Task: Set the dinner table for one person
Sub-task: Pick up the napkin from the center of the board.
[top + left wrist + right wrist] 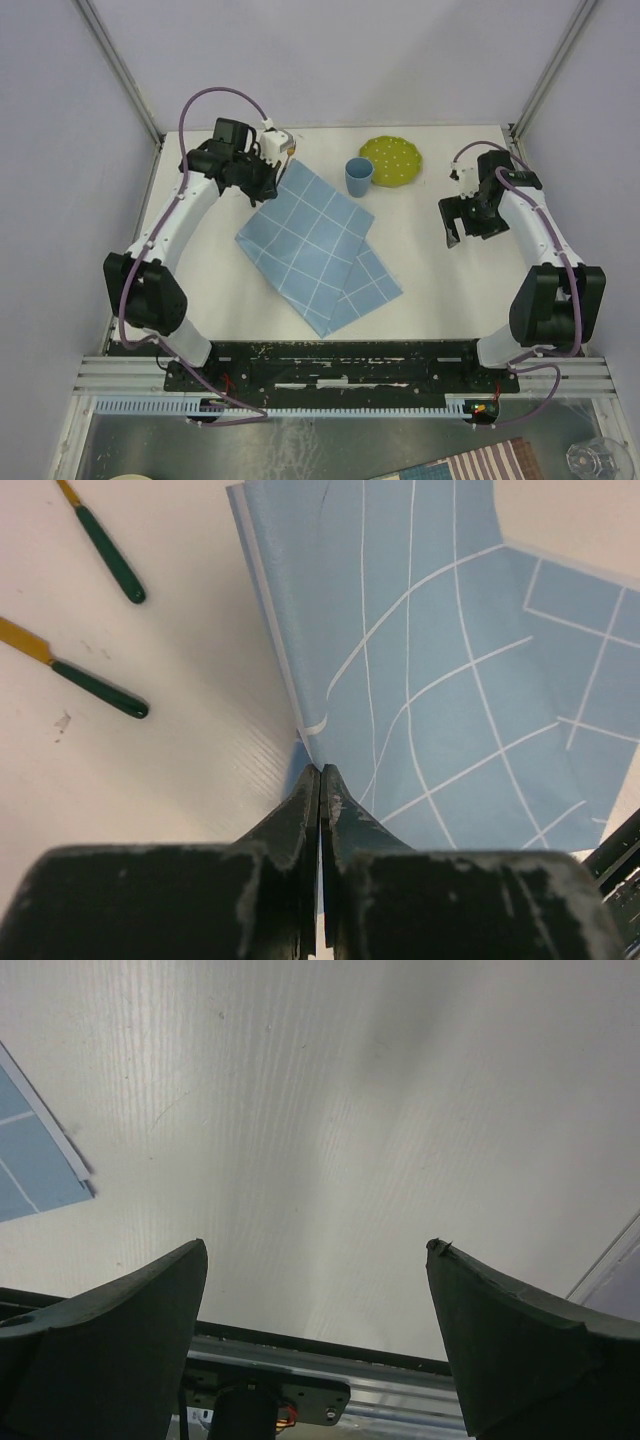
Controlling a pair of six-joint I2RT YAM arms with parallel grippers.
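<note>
My left gripper [320,772] pinches the cloth [450,680]; right gripper [315,1250] idles.
I have the left jaws clamped on an edge of the soft, floppy cloth; the right jaws gape, empty. The table [440,270] lies flat under both arms, rigid and fixed, nothing I can take hold of, its long axis running left to right.

no readable text, labels or signs

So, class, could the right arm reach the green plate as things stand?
Probably yes: the right gripper is open and empty, and only bare table lies between it and the green plate; the blue cup stands beyond the plate.
</note>
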